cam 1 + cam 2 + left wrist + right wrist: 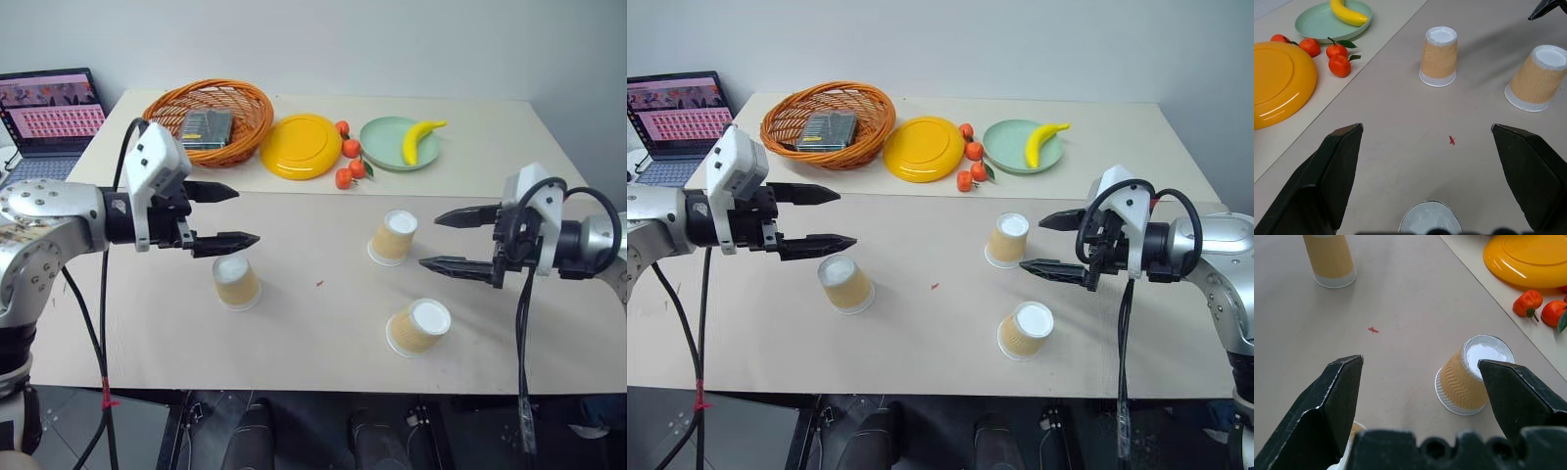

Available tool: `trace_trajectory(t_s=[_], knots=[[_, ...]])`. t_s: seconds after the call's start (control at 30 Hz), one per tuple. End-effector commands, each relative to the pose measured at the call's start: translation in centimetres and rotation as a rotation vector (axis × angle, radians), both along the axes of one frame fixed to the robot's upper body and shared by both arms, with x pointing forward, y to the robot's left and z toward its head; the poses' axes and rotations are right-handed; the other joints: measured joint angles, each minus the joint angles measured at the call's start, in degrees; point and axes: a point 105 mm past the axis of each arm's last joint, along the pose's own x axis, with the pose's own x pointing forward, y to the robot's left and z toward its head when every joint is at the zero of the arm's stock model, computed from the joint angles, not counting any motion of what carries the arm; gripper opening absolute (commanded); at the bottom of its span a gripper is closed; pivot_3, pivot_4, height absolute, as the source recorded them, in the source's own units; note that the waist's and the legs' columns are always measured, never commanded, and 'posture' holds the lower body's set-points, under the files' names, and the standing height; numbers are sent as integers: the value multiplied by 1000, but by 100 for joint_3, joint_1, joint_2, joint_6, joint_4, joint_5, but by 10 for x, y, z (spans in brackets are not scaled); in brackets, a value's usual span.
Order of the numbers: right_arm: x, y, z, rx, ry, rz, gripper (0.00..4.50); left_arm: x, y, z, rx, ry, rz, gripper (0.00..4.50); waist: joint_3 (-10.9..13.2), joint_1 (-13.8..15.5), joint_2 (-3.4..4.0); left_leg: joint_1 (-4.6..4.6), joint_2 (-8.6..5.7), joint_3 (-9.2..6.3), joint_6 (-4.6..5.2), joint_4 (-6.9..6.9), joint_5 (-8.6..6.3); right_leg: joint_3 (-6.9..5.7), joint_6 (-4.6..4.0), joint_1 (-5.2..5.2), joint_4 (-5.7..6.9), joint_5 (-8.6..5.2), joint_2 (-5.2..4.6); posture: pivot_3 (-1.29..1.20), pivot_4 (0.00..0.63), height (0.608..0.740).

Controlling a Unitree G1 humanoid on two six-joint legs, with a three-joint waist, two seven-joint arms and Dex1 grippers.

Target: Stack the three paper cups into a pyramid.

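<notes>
Three paper cups stand upside down and apart on the beige table, white bases up. One cup (236,281) is on the left, one (394,237) sits at the middle right, and one (419,326) stands nearer the front edge. My left gripper (245,215) hovers open just above and behind the left cup, whose base (1429,223) shows below its fingers. My right gripper (431,241) hangs open right beside the middle-right cup (1469,374), above the front one. Neither gripper holds anything.
Along the back of the table are an orange wicker basket (167,103) with a dark packet in it, a yellow plate (301,145), several tangerines (350,162) and a green plate (382,137) with a banana (419,139). A laptop (49,113) stands far left.
</notes>
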Motion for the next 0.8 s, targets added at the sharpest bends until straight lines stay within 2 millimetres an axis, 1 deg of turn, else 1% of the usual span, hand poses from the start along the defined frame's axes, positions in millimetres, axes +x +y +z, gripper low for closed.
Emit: trace_trajectory(t_s=[0.03, 0.1, 0.23, 0.43, 0.53, 0.63, 0.73, 0.8], knots=[[-2, -4, 14, -9, -77, -17, 4408, -1, -7, 15, -26, -74, -35, 4500, 0, 1, 0, 0, 0, 0, 0, 0, 0, 0, 0, 0, 0, 0, 0, 0, 150, 732], [-4, -7, 14, -13, -79, -34, 4408, -2, -16, 21, -92, -61, -77, 4500, 0, 25, 0, 1, 0, -1, 1, 7, -1, -1, 0, 4, 2, 0, 0, 0, 150, 732], [-25, -1, 13, 0, -20, 0, 4408, 0, -25, 24, -145, -20, -135, 4500, 0, 97, 0, -10, -2, -9, 8, 31, -5, -10, 2, 10, 5, 1, 0, 0, 150, 732], [-59, 10, -11, 25, 113, 50, 4408, 9, -34, 23, -147, -2, -189, 4500, 0, 140, -1, -11, -2, -14, 18, 70, -12, -11, 5, 19, 27, -1, 2, 0, 150, 732], [-69, 16, -19, 44, 142, 61, 4408, 12, -37, 21, -136, 2, -210, 4500, -1, 140, -1, -9, -4, -15, 18, 85, -11, -10, 7, 19, 49, -2, 2, 0, 150, 732], [-71, 23, -29, 58, 155, 53, 4408, 16, -42, 22, -122, -3, -229, 4500, -1, 133, -3, -5, -3, -16, 17, 100, -10, -9, 11, 21, 61, -3, 4, 0, 150, 732], [-66, 24, -38, 40, 153, 27, 4408, 15, -46, 25, -107, -8, -250, 4500, -2, 136, -3, -5, -3, -16, 17, 118, -10, -8, 16, 24, 71, -3, 4, 0, 150, 732], [-63, 25, -40, 33, 150, 24, 4408, 14, -48, 25, -95, -8, -261, 4500, -2, 133, -3, -6, -4, -16, 16, 122, -10, -7, 19, 25, 71, -3, 3, 0, 150, 732]])
